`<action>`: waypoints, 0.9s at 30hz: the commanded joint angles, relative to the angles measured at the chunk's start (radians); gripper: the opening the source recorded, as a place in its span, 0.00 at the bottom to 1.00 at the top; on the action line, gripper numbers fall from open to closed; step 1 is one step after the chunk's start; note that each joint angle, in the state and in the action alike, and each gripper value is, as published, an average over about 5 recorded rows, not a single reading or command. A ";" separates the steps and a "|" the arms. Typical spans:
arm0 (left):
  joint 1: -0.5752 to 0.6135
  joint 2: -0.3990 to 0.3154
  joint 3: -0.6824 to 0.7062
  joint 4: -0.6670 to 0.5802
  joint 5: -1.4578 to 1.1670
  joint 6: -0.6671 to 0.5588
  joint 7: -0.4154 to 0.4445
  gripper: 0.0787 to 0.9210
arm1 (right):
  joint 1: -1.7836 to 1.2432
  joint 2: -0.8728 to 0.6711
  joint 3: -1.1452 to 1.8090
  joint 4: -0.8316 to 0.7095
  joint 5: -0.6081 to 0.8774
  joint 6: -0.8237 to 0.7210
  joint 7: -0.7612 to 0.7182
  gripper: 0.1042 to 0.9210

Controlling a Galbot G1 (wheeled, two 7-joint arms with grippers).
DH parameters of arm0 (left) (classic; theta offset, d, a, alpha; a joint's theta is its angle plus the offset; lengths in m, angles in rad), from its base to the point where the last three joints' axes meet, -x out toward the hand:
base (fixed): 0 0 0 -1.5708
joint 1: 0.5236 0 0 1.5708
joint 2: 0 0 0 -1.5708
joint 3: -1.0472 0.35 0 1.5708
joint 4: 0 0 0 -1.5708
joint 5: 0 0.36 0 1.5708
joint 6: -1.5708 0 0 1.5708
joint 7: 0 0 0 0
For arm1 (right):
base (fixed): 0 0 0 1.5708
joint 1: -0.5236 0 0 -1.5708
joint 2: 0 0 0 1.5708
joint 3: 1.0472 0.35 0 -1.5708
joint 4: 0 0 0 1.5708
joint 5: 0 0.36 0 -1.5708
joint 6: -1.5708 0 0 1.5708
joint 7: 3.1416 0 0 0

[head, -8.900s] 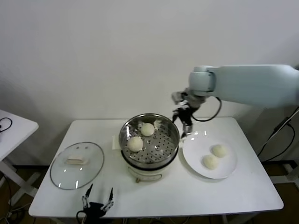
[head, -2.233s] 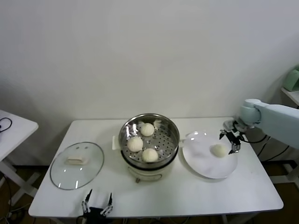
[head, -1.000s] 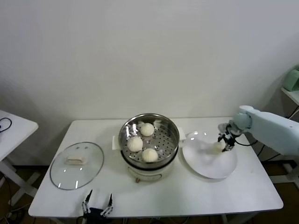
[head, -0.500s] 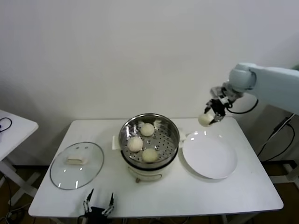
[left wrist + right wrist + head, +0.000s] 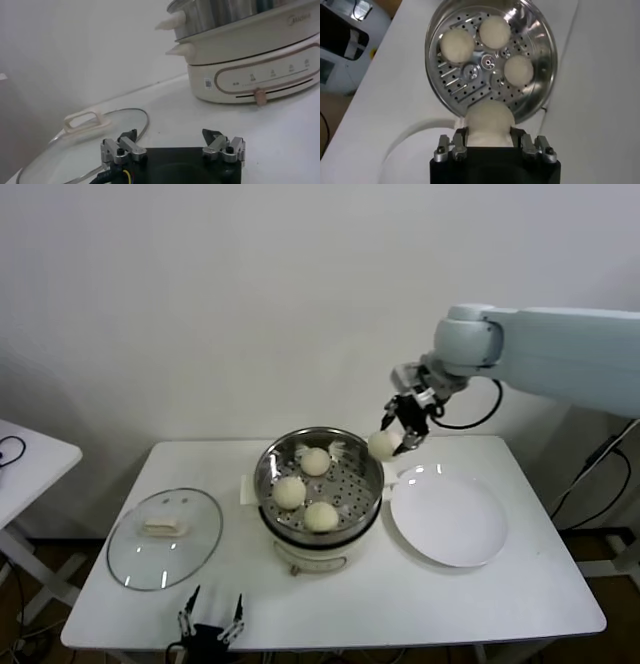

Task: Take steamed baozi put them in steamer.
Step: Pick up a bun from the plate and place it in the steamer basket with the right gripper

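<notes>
held baozi: last bun [image 5: 382,445], pinched in the right claw [image 5: 404,434], in the air just over the steamer's right rim, not yet over the tray.
baozi in steamer: three buns [image 5: 303,491] sit on the perforated tray [image 5: 485,65]; from the right wrist view the free patch is the side nearest the claw.
steamer: steel pot [image 5: 320,482] on white base, mid table [image 5: 520,584], lid off.
right claw: closed on the bun from both sides; dough bulges between the fingers [image 5: 457,145].
left claw: parked low at the table's near edge [image 5: 210,621], jaws wide apart, holding nothing.
risk 1: release too early, bun hits the rim and rolls off onto the table or back to the plate [image 5: 450,519]. Cause: claw is only at the rim.
risk 2: drop onto a seated bun, stacking or denting it. Cause: little free tray left.
risk 3: soft dough sticks to a finger on opening and gets dragged out.
risk 4: fingers clip the steel wall on descent and nudge the pot.
glass lid: lies left of the pot [image 5: 165,536], well out of the path.
</notes>
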 commanded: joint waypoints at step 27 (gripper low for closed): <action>-0.006 0.003 -0.006 -0.006 -0.013 -0.001 0.000 0.88 | -0.380 0.089 0.180 -0.096 -0.203 -0.073 0.213 0.68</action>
